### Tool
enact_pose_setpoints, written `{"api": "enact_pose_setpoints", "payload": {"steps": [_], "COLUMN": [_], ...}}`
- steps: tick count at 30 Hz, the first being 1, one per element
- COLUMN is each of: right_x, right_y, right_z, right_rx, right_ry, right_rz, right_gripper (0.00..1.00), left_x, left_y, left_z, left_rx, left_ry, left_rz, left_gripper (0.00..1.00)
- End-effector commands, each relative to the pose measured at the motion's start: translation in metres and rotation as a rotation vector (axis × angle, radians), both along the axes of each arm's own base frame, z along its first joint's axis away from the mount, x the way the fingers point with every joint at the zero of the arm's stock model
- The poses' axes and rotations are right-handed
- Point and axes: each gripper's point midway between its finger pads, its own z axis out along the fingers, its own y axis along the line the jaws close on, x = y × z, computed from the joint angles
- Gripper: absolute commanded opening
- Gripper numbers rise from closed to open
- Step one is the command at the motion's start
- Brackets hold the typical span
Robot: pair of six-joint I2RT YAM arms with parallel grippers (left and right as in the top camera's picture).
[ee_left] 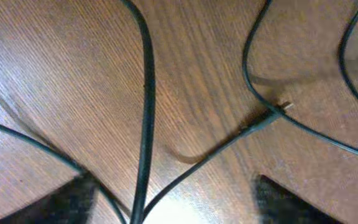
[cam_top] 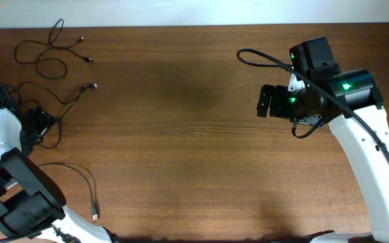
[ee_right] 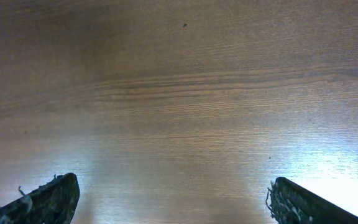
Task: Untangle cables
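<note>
Overhead: the cables lie as loose strands on the far-left part of the desk, not as one knot.
Back loop: the back loop sits near the rear edge, well apart from both arms.
Middle strand: the middle strand runs from its plug toward the left arm and ends under the left gripper.
Front strand: the front strand lies near the front edge, apart from the others.
Why so placed: my reading is that the left arm is low over the middle strand to take it where three runs meet, so it can be drawn clear of its neighbours.
Left wrist view: three dark cords converge at the bottom centre, between the blurred fingertips. A silver-tipped plug lies flat on the wood just beyond.
Left gripper: the left gripper has its jaws apart with the cords running between them. Nothing looks pinched. Whether a finger touches a cord, I cannot tell.
Right gripper: the right gripper has its jaws wide apart over bare wood, holding nothing and touching nothing. It is well apart from every cable, on the opposite side of the desk.
Step in hand: probably the grasp on the middle strand, not yet made.
Risk: closing here could catch the cords together.
</note>
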Motion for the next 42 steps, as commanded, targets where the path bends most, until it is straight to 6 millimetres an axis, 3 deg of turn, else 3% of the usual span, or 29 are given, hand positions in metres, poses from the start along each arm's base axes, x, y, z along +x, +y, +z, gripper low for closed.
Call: {"api": "enact_pose_setpoints", "payload": {"steps": [1, 2, 5, 9, 17, 22, 27, 37, 39, 42], "right_x": [0.001, 0.002, 0.004, 0.005, 0.005, 0.005, 0.005, 0.005, 0.006, 0.006], "right_y": [0.002, 0.002, 0.003, 0.003, 0.003, 0.003, 0.003, 0.003, 0.003, 0.003], "right_z": [0.002, 0.002, 0.003, 0.004, 0.003, 0.003, 0.003, 0.004, 0.004, 0.004], "right_rx": [0.0, 0.001, 0.003, 0.005, 0.005, -0.005, -0.005, -0.013, -0.012, -0.011], "right_ry": [-0.008, -0.009, -0.018, -0.022, -0.022, -0.026, -0.026, -0.032, -0.035, -0.037], "right_rz": [0.013, 0.013, 0.013, 0.013, 0.013, 0.037, 0.038, 0.06, 0.06, 0.06], "right_gripper": [0.99, 0.99, 0.99, 0.99, 0.99, 0.99, 0.99, 0.99, 0.99, 0.98], "left_x": [-0.007, -0.007, -0.009, -0.007, -0.011, -0.024, -0.055, -0.09, -0.086, -0.047], "left_y": [0.004, 0.003, -0.006, -0.024, -0.029, -0.037, -0.029, 0.001, -0.001, -0.032], "left_z": [-0.002, -0.002, -0.004, -0.006, -0.007, -0.009, -0.01, -0.003, -0.003, 0.016], "left_rx": [0.02, 0.019, -0.027, -0.115, -0.062, -0.079, -0.078, -0.147, -0.186, -0.329], "left_ry": [0.022, 0.024, 0.025, 0.007, 0.072, 0.13, 0.276, 0.207, 0.143, -0.208], "left_rz": [0.02, 0.02, 0.01, -0.031, -0.464, -0.614, -0.582, -0.317, -0.337, -0.531], "left_gripper": [0.47, 0.26, 0.0, 0.0, 0.0, 0.0, 0.0, 0.0, 0.0, 0.0]}}
